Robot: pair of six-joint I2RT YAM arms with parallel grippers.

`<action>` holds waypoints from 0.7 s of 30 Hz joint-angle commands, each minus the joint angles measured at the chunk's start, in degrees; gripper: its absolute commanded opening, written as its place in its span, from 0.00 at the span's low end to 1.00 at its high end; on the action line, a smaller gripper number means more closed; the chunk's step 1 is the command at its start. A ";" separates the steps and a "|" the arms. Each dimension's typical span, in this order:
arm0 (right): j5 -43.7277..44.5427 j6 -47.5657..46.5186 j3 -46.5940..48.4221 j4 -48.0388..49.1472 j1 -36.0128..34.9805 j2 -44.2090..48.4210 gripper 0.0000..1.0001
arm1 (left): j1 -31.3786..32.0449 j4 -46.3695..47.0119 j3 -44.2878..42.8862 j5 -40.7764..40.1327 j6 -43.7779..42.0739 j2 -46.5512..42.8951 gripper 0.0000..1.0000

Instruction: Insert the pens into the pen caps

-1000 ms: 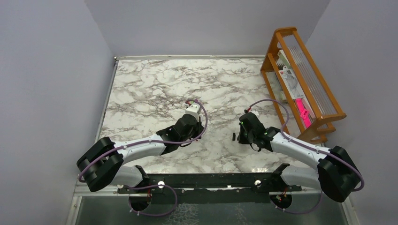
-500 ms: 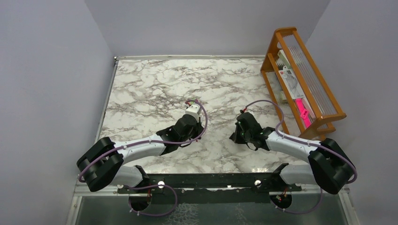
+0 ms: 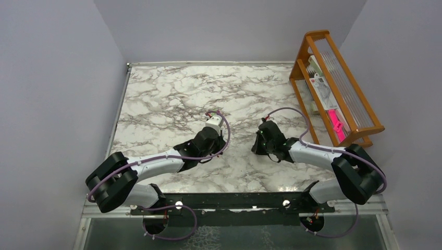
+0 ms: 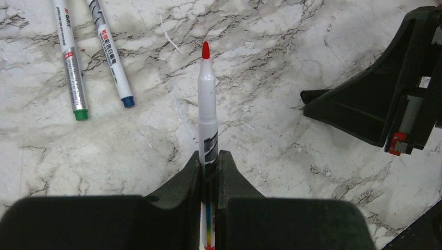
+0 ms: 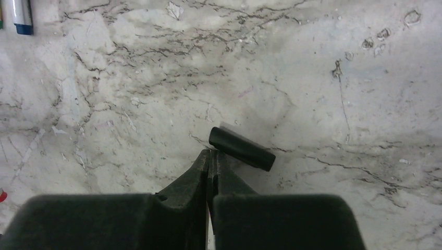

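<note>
My left gripper (image 4: 208,156) is shut on a silvery pen with a red tip (image 4: 207,104), which points forward just above the marble table; the gripper also shows in the top view (image 3: 211,136). Two more pens lie at the far left of the left wrist view, one green-tipped (image 4: 70,62) and one blue-tipped (image 4: 110,54). A black cap (image 5: 241,149) lies on its side right at the tips of my right gripper (image 5: 211,152). The right jaws are pressed together with nothing seen between them. In the top view the right gripper (image 3: 259,146) hides the cap. The green and magenta caps are out of view.
A wooden rack (image 3: 339,88) stands along the table's right edge and holds packets and a flat pink tool (image 3: 336,125). Grey walls close in the left, back and right sides. The right gripper's body (image 4: 396,99) shows close by in the left wrist view.
My right gripper has moved left and a little farther out, over the spot where the black cap lay beside it. The left arm has not moved.
</note>
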State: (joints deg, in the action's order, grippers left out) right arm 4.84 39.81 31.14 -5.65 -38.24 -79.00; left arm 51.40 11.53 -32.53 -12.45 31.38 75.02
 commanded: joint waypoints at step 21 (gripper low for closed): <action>-4.97 -16.01 0.50 5.04 -0.17 13.97 0.10 | -0.96 2.43 -0.44 2.58 -0.77 2.94 0.00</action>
State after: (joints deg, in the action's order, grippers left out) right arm 3.03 29.34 31.00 -2.79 -38.30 -65.67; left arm 50.68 11.97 -32.53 -11.38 31.14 77.67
